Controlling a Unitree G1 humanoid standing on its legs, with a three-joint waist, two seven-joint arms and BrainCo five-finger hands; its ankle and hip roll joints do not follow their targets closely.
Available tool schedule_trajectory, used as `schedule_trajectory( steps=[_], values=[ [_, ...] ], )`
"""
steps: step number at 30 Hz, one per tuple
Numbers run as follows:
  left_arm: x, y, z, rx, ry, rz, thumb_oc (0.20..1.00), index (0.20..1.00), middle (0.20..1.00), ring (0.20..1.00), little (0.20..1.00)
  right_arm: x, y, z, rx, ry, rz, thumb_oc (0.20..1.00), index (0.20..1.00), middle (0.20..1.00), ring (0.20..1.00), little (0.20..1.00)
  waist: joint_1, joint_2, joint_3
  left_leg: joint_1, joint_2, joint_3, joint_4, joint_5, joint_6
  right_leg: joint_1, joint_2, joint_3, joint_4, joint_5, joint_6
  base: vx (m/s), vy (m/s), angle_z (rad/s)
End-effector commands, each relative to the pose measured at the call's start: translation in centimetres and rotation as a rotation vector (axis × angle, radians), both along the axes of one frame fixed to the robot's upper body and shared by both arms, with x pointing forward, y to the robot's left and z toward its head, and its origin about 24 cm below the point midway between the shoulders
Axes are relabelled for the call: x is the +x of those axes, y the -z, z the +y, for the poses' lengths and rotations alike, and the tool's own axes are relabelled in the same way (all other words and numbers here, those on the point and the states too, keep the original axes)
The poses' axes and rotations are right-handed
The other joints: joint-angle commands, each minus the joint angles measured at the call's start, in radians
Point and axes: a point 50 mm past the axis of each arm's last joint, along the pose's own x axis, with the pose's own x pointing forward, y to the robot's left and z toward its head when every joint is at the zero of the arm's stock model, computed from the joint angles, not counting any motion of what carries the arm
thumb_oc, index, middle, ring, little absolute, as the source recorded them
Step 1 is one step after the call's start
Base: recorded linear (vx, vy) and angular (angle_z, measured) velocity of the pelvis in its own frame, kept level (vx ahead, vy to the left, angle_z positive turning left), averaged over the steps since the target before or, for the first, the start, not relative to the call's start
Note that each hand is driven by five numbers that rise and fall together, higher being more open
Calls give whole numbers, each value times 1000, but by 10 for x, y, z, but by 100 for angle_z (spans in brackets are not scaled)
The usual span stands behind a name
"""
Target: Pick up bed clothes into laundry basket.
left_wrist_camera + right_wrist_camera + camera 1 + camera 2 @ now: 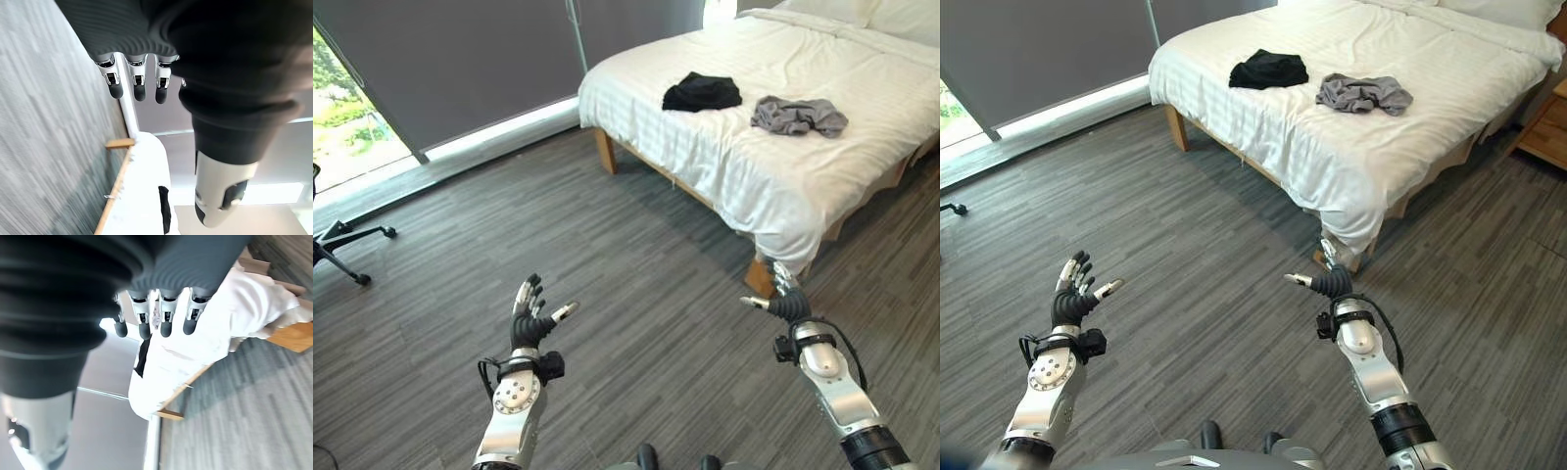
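Item: bed [783,186], white cover, at 1 o'clock from the robot across the grey plank floor [607,255]

Contents: black garment [702,92] and grey garment [798,116], side by side on the cover, near each other but apart, both crumpled

Left hand [530,318]: at 10 o'clock, raised over the floor, fingers straight and spread, grasping nothing

Right hand [1330,281]: at 2 o'clock, near the bed's closest corner, fingers released, grasping nothing

Chair base [342,245]: at 9 o'clock, well apart

Risks, judged: both garments lie well beyond reach, so a grab from this stance would likely close on the cover or on air; stepping in could knock the wooden bed leg [759,277] just beside the right hand; I cannot tell where the laundry basket stands
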Motion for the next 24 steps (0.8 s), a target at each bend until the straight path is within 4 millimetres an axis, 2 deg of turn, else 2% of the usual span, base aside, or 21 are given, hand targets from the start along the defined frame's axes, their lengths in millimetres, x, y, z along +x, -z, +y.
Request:
schedule_trajectory(
  steps=[1, 2, 4, 6, 8, 9, 10, 12, 13, 14, 15, 16, 18, 20, 22, 23, 24],
  values=[
    [8, -24, 0, 36, 43, -128, 1000, 1000, 1000, 1000, 1000, 4, -34, 2, 2, -6, -192, 1000, 1000, 1000, 1000, 1000, -2, -37, 4, 53, 81, -18, 3, -41, -118, -23, -80, -19, -43, 59, 89, 0, 0, 0],
    [9, -21, -2, 16, 50, -120, 1000, 1000, 1000, 1000, 1000, 2, -32, 2, 12, -2, -186, 1000, 1000, 1000, 1000, 1000, -4, -37, 7, 51, 83, -20, 6, -39, -122, -24, -80, -21, -43, 59, 87, -30, -40, 4],
    [12, -17, -11, -21, 101, -95, 1000, 1000, 1000, 1000, 1000, -3, -28, 0, 32, 11, -165, 1000, 1000, 1000, 1000, 1000, -14, -39, 34, -4, 89, -24, 89, -48, -135, -36, -83, -28, -37, 50, 77, -83, -51, 13],
    [13, -16, -15, -19, 139, -82, 1000, 1000, 1000, 1000, 1000, -7, -27, -3, 36, 15, -162, 1000, 1000, 1000, 1000, 1000, -20, -39, 58, -68, 90, -28, 219, -59, -162, -36, -87, -34, -34, 39, 64, -44, -50, 23],
    [12, -16, -18, -26, 169, -80, 1000, 1000, 1000, 1000, 1000, -11, -25, -6, 33, 17, -151, 1000, 1000, 1000, 1000, 1000, -17, -35, 89, -161, 112, -55, 398, -5, -211, -20, -82, -39, -34, 27, 42, 33, -68, 14],
    [9, -10, -19, -49, 162, -54, 1000, 1000, 1000, 1000, 1000, -14, -19, -11, 30, 36, -123, 1000, 1000, 1000, 1000, 1000, 0, -44, 128, -268, 119, -79, 536, 59, -238, 5, -90, -45, -38, 11, 28, 139, -65, 3],
    [9, -7, -18, -52, 157, -43, 1000, 1000, 1000, 1000, 1000, -13, -19, -11, 30, 37, -119, 1000, 1000, 1000, 1000, 1000, 3, -44, 130, -295, 123, -67, 527, 45, -223, 6, -93, -44, -40, 6, 31, 206, -22, 1],
    [4, 0, -16, -63, 139, -12, 1000, 1000, 1000, 1000, 1000, -12, -16, -11, 23, 36, -101, 1000, 1000, 1000, 1000, 1000, 12, -43, 127, -313, 126, -34, 418, -3, -176, 4, -99, -34, -43, -12, 44, 243, 101, -13],
    [1, 2, -14, -68, 128, 0, 1000, 1000, 1000, 1000, 1000, -11, -16, -11, 18, 34, -99, 1000, 1000, 1000, 1000, 1000, 18, -34, 124, -309, 130, -20, 337, 10, -167, 5, -95, -26, -43, -23, 53, 342, 186, -40],
    [-2, 5, -13, -73, 116, 10, 1000, 1000, 1000, 1000, 1000, -10, -14, -10, 14, 33, -91, 1000, 1000, 1000, 1000, 1000, 28, -17, 123, -314, 139, -13, 225, 55, -163, 11, -86, -13, -43, -37, 61, 485, 270, -43],
    [-5, 9, -11, -81, 95, 29, 1000, 1000, 1000, 1000, 1000, -7, -14, -10, -6, 26, -84, 1000, 1000, 1000, 1000, 1000, 48, 0, 126, -343, 163, -8, 76, 119, -172, 31, -83, 9, -43, -62, 73, 512, 261, -45],
    [-5, 11, -10, -84, 83, 35, 1000, 1000, 1000, 1000, 1000, -5, -13, -11, -15, 29, -79, 1000, 1000, 1000, 1000, 1000, 60, -1, 128, -363, 160, -8, 29, 132, -179, 45, -91, 19, -43, -76, 79, 516, 226, -48],
    [-8, 14, -8, -93, 74, 45, 1000, 1000, 1000, 1000, 1000, -3, -15, -11, -30, 23, -85, 1000, 1000, 1000, 1000, 1000, 80, 5, 123, -401, 156, -45, 15, 148, -187, 77, -92, 48, -43, -100, 89, 440, 144, -56],
    [-15, 19, -6, -93, 70, 71, 1000, 1000, 1000, 1000, 1000, -5, -13, -7, -44, -4, -74, 1000, 1000, 1000, 1000, 1000, 94, 7, 103, -392, 152, -66, 20, 180, -180, 118, -94, 84, -43, -127, 91, 489, 171, -53],
    [-15, 19, -5, -91, 79, 73, 1000, 1000, 1000, 1000, 1000, -5, -13, -5, -49, -14, -74, 1000, 1000, 1000, 1000, 1000, 103, -8, 98, -383, 143, -68, 20, 190, -174, 136, -107, 97, -35, -126, 90, 300, 102, -55],
    [-13, 17, -4, -84, 86, 74, 1000, 1000, 1000, 1000, 1000, -4, -13, -2, -49, -22, -77, 1000, 1000, 1000, 1000, 1000, 110, -23, 94, -373, 135, -70, 29, 189, -158, 138, -116, 109, 5, -127, 97, 406, 111, -82],
    [-7, 14, -5, -51, 124, 77, 1000, 1000, 1000, 1000, 1000, -4, -11, 3, -44, -35, -75, 1000, 1000, 1000, 1000, 1000, 116, -59, 92, -323, 105, -43, 39, 151, -120, 92, -140, 117, 167, -90, 139, 392, 113, -82]
  ],
)
